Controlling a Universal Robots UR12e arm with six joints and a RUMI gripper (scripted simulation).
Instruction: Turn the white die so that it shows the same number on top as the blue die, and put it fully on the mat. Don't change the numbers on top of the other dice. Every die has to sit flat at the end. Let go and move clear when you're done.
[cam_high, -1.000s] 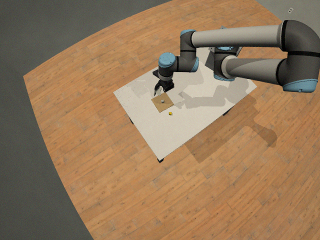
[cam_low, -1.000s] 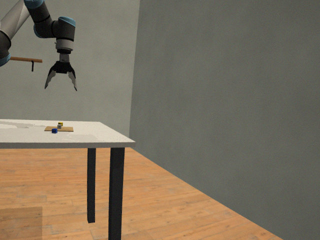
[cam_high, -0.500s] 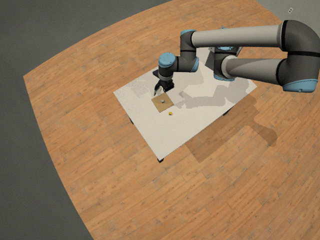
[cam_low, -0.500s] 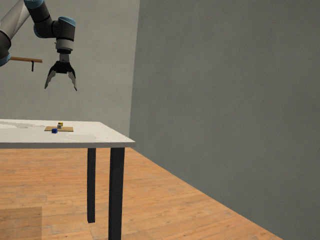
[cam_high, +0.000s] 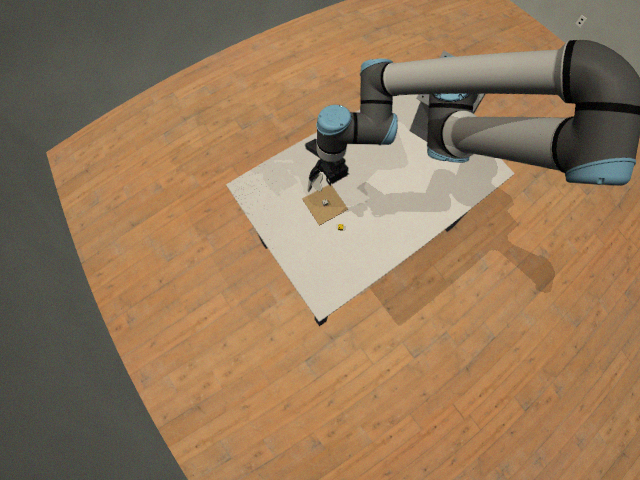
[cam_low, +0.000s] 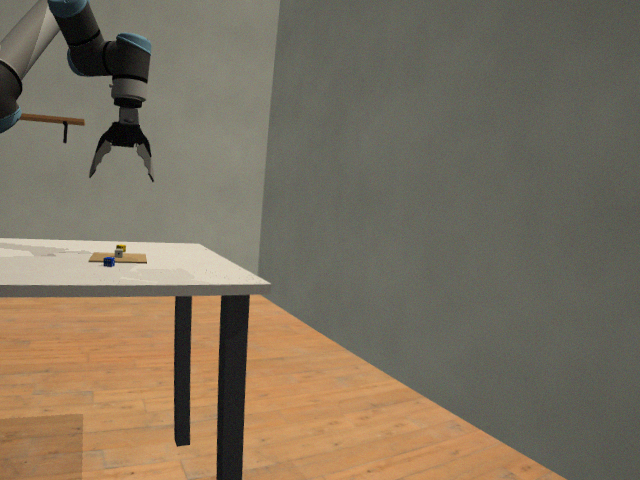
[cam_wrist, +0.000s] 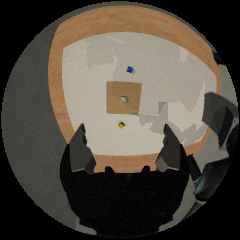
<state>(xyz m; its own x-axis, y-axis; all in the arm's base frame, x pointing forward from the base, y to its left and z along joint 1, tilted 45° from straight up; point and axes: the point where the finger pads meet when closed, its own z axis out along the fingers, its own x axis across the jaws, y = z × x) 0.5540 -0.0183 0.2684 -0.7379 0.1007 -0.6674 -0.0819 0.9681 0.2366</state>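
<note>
Wide open and empty, the gripper (cam_low: 121, 177) hangs high above the white die (cam_low: 118, 253), which sits on the mat (cam_low: 133, 257).

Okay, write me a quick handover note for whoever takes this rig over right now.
Gripper: open, holding nothing, hanging high above the table.
Small white die: near the middle of the brown square mat, looks fully on it.
Small blue die and small yellow die: on the white table, off the mat on opposite sides.
Done: white die placed on the mat.
Left: top numbers are too small to read, so confirm white matches blue and all sit flat.
</note>
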